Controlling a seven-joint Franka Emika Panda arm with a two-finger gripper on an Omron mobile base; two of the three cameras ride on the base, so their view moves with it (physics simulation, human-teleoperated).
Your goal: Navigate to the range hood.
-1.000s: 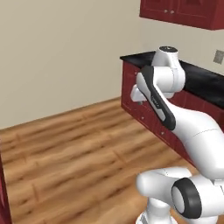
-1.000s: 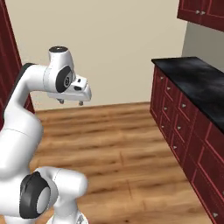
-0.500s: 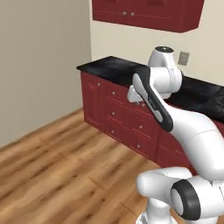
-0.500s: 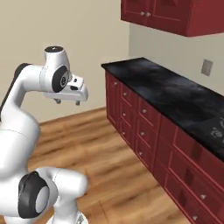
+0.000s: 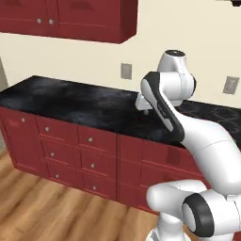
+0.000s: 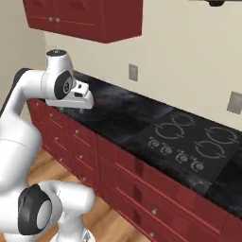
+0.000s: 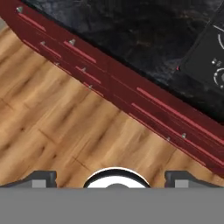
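Note:
Only a sliver of the range hood (image 6: 216, 2) shows at the top right of the right base view: a thin lower edge with a small dark round fitting under it. The same edge peeks in at the top right corner (image 5: 234, 2) of the left base view. Below it lies the black four-burner cooktop (image 6: 198, 142), set in the counter. My gripper (image 6: 81, 108) hangs over the floor, short of the counter's front edge, well left of the cooktop and far below the hood. In the hand view its fingertips (image 7: 43, 178) stand wide apart, open, with nothing between them.
Dark red wall cabinets (image 6: 90, 16) hang left of the hood. A black counter (image 5: 70, 101) runs over red drawers (image 5: 70, 150). Two wall outlets (image 6: 133, 72) (image 6: 235, 102) sit on the beige wall. Wooden floor (image 7: 52, 118) lies in front of the cabinets.
The whole scene has slid left in both base views, so the base has moved. The counter is now close ahead, and the cooktop and hood edge have come into view. The arm's pose is unchanged.

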